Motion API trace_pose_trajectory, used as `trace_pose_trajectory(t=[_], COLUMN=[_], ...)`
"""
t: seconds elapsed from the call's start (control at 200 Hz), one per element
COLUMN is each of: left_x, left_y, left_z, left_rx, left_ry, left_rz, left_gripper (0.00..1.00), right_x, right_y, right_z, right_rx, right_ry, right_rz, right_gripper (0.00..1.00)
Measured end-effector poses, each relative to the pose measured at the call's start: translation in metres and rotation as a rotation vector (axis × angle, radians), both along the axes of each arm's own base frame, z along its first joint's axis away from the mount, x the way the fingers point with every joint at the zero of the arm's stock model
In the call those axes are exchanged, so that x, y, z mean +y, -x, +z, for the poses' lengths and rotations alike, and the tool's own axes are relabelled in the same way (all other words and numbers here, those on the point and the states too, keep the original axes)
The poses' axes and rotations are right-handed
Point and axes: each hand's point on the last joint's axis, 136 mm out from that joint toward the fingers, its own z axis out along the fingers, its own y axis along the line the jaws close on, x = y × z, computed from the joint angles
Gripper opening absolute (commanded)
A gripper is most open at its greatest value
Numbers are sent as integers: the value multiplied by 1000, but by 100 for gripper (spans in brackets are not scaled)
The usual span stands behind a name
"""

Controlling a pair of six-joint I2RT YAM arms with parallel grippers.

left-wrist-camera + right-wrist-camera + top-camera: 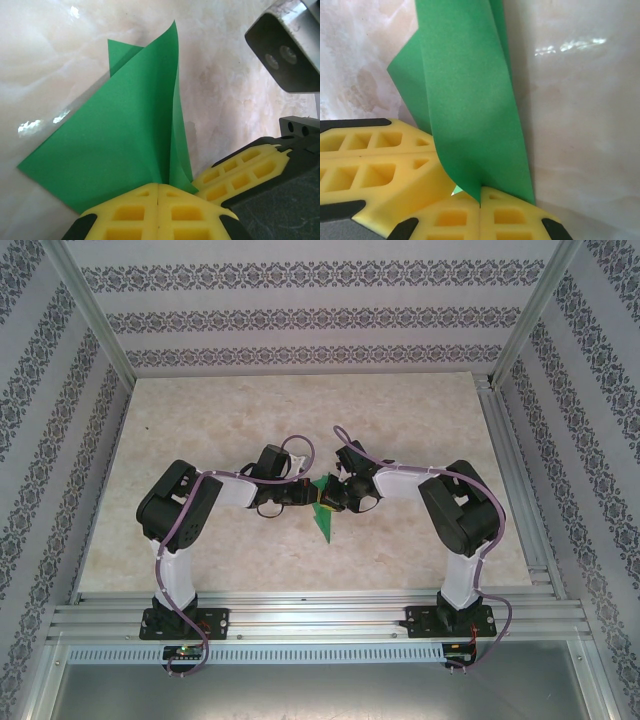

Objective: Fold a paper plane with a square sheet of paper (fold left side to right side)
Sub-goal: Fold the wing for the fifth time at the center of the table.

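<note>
Left end effector (pixel 157 194) — folded bright green paper (pixel 115 145), one pointed flap upright

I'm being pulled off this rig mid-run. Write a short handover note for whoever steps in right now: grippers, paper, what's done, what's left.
Left gripper: shut, pinching the green sheet of paper.
Right gripper: shut on the same sheet, right beside the left one.
Paper: mid-table between the two grippers, one flap standing up, the rest lying low.
Done: a fold is started and the layers overlap.
Left: no slim dart shape yet. The raised flap probably needs laying over and creasing, then the remaining folds.
</note>
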Motion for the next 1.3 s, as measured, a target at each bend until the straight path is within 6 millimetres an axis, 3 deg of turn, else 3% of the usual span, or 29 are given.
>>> trace_pose_trajectory(t=[0.444,0.789,0.869,1.088,1.298], left_x=[0,6,15,28,25], left_y=[0,4,9,24,54], left_z=[0,8,20,63,32], left_rx=[-2,-17,-29,-113,-1], left_ry=[2,-26,-40,12,36], left_rz=[0,21,36,60,36], left_gripper=[7,21,21,10,8], right_x=[-3,1,3,5,5], right_y=[3,4,3,2,2], right_z=[0,-3,-3,-3,-3], right_rx=[6,-5,-7,-10,-10], right_ry=[13,6,-5,-12,-13], right_rz=[4,26,30,32,32], right_gripper=[0,0,0,0,0])
